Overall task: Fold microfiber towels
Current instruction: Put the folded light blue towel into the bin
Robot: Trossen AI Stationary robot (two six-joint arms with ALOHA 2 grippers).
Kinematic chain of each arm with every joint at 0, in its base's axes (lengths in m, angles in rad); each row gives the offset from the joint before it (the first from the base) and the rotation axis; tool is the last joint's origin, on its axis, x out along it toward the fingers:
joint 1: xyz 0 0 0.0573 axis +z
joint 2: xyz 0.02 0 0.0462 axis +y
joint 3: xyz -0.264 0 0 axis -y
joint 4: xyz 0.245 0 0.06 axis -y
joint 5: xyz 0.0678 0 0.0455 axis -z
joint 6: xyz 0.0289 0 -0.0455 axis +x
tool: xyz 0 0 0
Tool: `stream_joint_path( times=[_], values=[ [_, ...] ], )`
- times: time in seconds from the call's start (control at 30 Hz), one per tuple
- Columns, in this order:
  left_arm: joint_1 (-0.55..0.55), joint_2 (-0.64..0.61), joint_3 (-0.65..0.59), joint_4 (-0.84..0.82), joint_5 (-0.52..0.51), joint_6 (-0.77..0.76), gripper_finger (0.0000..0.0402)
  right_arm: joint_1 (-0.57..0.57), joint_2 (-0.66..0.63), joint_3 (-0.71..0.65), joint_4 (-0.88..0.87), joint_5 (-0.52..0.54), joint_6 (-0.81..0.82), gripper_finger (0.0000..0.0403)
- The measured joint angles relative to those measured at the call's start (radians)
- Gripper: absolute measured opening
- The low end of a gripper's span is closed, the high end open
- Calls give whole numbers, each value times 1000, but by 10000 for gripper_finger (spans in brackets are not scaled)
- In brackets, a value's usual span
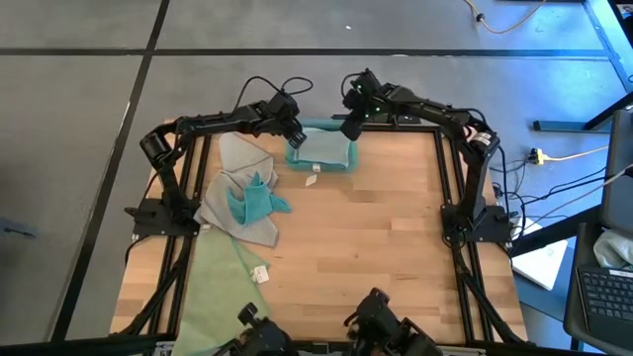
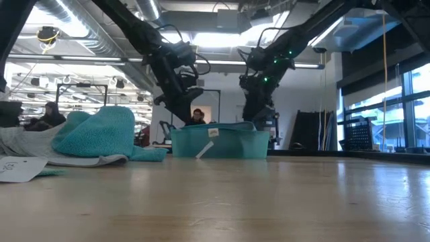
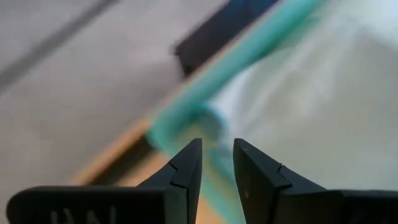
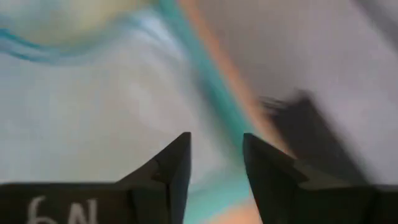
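Teal bin [image 1: 322, 158] sat at the tabletop's [image 1: 376, 247] far edge holding one pale towel [image 1: 321, 148]; three more towels [image 1: 242, 203] lay left. From table height, both arms hung above it. Wrist views showed left hand [image 3: 216, 158] and right hand [image 4: 216, 152] spread, empty.

You see a teal bin [image 2: 218, 142] at the table's [image 2: 269, 202] far edge, two dark arms hanging above it, teal towel [image 2: 97, 133] heaped on grey towel [image 2: 27, 142] nearby, a person [image 2: 196, 117] beyond.
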Motion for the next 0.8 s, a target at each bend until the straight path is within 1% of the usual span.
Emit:
stream_joint_path(
  times=[0.07, 0.1, 0.13, 0.17, 0.2, 0.3, 0.4, 0.43, 0.53, 0.57, 0.6, 0.67, 0.73, 0.8],
  values=[
    [-4, 0, 0, 14, 143, -45, 84, 1, -4, 0, -7, -253, 74, 146],
    [-5, 0, 0, 27, 223, -62, 84, 3, -4, 0, -1, -353, 111, 146],
    [-7, 0, 0, 44, 300, -71, 84, 7, -3, 0, 3, -405, 141, 146],
    [-10, 0, 0, 56, 361, -83, 84, 14, -2, 0, 6, -422, 166, 147],
    [-13, -1, 0, 61, 411, -100, 84, 20, -1, 0, 0, -416, 180, 147],
    [-10, -39, 0, 63, 506, -144, 78, 31, 14, 0, -24, -388, 188, 142],
    [-17, -115, 10, 53, 521, -161, 69, 53, 22, 0, -78, -376, 183, 129],
    [-23, -149, 12, 47, 519, -161, 65, 65, 22, 0, -97, -348, 162, 124],
    [-58, -265, 21, 58, 447, -168, 49, 102, 23, 0, -120, -206, 110, 111],
    [-69, -303, 21, 54, 420, -171, 44, 109, 27, 0, -116, -172, 110, 107],
    [-82, -336, 21, 54, 395, -175, 39, 112, 35, 2, -107, -161, 122, 103],
    [-117, -399, 20, 46, 345, -193, 29, 111, 69, 2, -121, -185, 198, 96],
    [-155, -460, 20, 50, 298, -221, 21, 110, 109, 0, -183, -224, 268, 89],
    [-200, -520, 20, 51, 251, -233, 13, 116, 137, -1, -226, -244, 295, 82]
  ],
)
